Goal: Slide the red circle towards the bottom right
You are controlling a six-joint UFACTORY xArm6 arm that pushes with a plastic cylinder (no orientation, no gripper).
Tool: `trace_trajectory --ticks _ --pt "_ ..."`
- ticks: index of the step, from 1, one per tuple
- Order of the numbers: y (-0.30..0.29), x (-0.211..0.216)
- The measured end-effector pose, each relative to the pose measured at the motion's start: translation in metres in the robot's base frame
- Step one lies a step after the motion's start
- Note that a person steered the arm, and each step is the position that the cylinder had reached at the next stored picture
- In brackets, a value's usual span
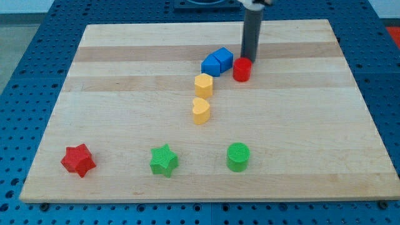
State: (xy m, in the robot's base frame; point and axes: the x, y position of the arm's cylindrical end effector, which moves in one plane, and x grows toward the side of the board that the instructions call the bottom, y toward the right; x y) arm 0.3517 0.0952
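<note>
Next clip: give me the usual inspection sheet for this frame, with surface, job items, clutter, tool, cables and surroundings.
Surface: wooden board, flat, pale planks.
Job's things: red circle, upright, near the view's top, just right of the blue blocks.
Clutter: two yellow blocks; red star; green star; green circle.
Tool: my tip just behind the red circle, at its top edge.
Cables: nothing seen.
Surroundings: blue perforated table.

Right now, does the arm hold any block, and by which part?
Nothing is held. My tip has no grasp; it stands just behind the red circle, at its upper edge, apparently touching it.
</note>
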Motion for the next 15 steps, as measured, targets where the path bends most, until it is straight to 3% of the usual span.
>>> trace_trajectory --ticks 1,2,3,7,12,13,15 --pt "0.034 0.044" --pt "0.046 0.03" --pt "0.043 -0.02" --pt "-0.04 -0.005" --pt "0.051 0.159" --pt "0.053 0.142" --pt "0.075 0.183"
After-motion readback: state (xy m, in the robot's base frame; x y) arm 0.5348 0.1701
